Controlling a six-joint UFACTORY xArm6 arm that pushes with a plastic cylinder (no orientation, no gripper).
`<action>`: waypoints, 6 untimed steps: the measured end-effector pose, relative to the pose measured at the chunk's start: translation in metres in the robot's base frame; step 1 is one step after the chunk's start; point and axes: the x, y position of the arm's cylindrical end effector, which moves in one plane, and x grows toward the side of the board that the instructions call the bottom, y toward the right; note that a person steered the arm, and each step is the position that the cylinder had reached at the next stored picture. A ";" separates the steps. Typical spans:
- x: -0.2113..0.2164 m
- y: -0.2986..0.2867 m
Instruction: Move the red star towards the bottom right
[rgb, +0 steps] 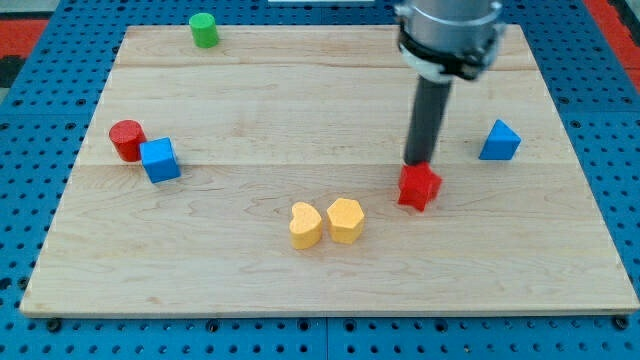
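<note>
The red star (419, 187) lies on the wooden board (250, 270), right of centre. My tip (417, 161) stands at the star's upper edge, on the side toward the view's top, touching or nearly touching it. The dark rod rises from there to the arm's grey body at the view's top.
Two yellow blocks, a heart (305, 225) and a hexagon-like one (345, 219), sit left of and below the star. A blue triangular block (500, 141) is to its upper right. A red cylinder (127, 139) and blue cube (160, 160) touch at the left. A green cylinder (204, 30) stands at the top edge.
</note>
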 end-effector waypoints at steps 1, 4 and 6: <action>0.016 0.001; 0.048 -0.001; 0.048 0.031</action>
